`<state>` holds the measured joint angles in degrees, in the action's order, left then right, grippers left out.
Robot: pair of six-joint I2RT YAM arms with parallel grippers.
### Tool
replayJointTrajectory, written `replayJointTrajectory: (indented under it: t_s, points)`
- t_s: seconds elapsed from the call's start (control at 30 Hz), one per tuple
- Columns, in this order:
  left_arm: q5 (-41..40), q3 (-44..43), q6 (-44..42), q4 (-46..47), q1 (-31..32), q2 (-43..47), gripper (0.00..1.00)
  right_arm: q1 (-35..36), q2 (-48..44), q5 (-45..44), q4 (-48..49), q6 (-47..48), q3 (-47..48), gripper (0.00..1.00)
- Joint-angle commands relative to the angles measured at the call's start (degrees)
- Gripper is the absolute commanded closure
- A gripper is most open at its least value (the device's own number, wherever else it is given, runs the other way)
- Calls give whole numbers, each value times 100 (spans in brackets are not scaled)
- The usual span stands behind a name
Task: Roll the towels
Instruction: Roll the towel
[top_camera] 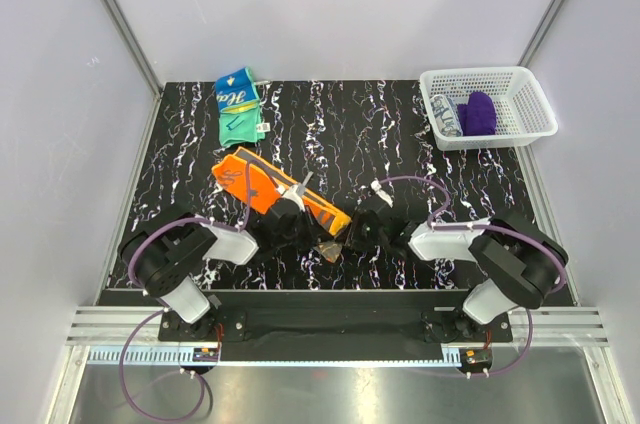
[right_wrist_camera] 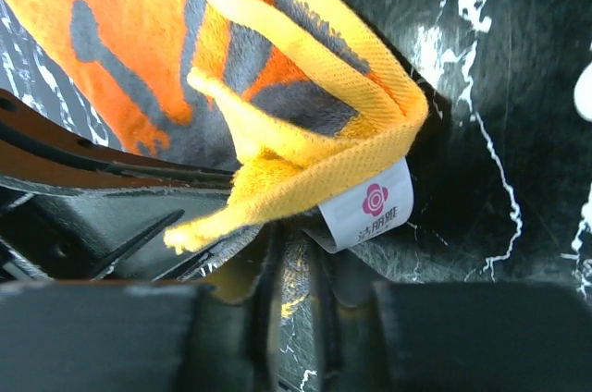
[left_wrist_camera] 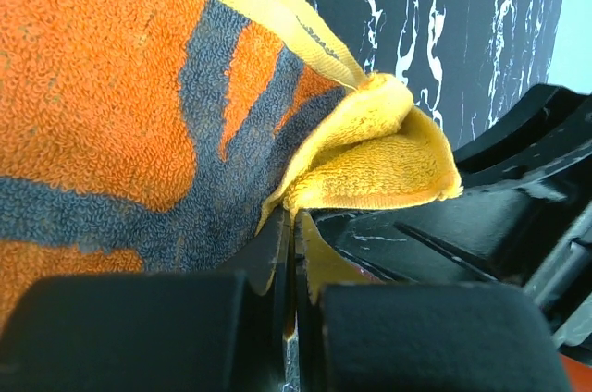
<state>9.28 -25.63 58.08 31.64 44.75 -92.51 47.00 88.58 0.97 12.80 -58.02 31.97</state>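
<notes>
On the black marbled table (top_camera: pixel 420 159), a white lattice basket (top_camera: pixel 500 137) sits far right, the orange towel (top_camera: pixel 262 184) lies near centre, its yellow-hemmed corner pinched by the left gripper (left_wrist_camera: pixel 294 230) and right gripper (right_wrist_camera: pixel 294 258), jaws nearly closed, the teal towel (top_camera: pixel 240 104) with illegible white script lies far left, and a white tag (right_wrist_camera: pixel 368 203) bears a pink flower logo.

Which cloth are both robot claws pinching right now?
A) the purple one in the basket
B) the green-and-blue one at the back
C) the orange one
C: the left gripper and the right gripper each clamp a yellow-edged fold of the orange towel, while the teal towel lies apart at the back.
</notes>
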Motion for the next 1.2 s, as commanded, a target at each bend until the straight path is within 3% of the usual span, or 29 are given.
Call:
replayJointTrajectory:
  t_s: [0.0,0.03,0.07,0.17,0.27,0.37,0.43,0.67,0.83,1.0,1.17]
  points:
    - [13,181,-139,-377,-2,-22,97,213,-67,-334,-391,19,47,82]
    - [-40,146,-209,-456,33,57,91,239,-138,-361,-505,10,55,86]
    - [-127,102,-279,-587,68,118,74,248,-304,-465,-811,19,99,87]
    - [-908,-222,-613,-1535,446,592,42,292,-551,-580,-1714,54,265,92]
    - [-1848,-609,-895,-2467,929,1041,35,318,-867,-747,-2498,71,398,95]
    - [-3254,-900,-957,-3459,1605,1489,36,327,-1123,-748,-3000,71,468,95]
    - [-3982,-927,-1097,-3611,2104,1752,39,327,-1246,-730,-3247,63,538,95]
    - [-5497,-1374,-1510,-4131,3503,1543,43,327,-1265,-712,-4099,194,1012,94]
    - [-5762,-1787,-2441,-3534,4277,1026,42,327,-1044,-660,-4320,274,1233,94]
    - [-5393,-2016,-3003,-2927,4489,674,39,336,-974,-598,-4356,291,1242,94]
    - [-5358,-2254,-3013,-3076,4507,269,39,336,-1035,-528,-4365,282,1251,93]
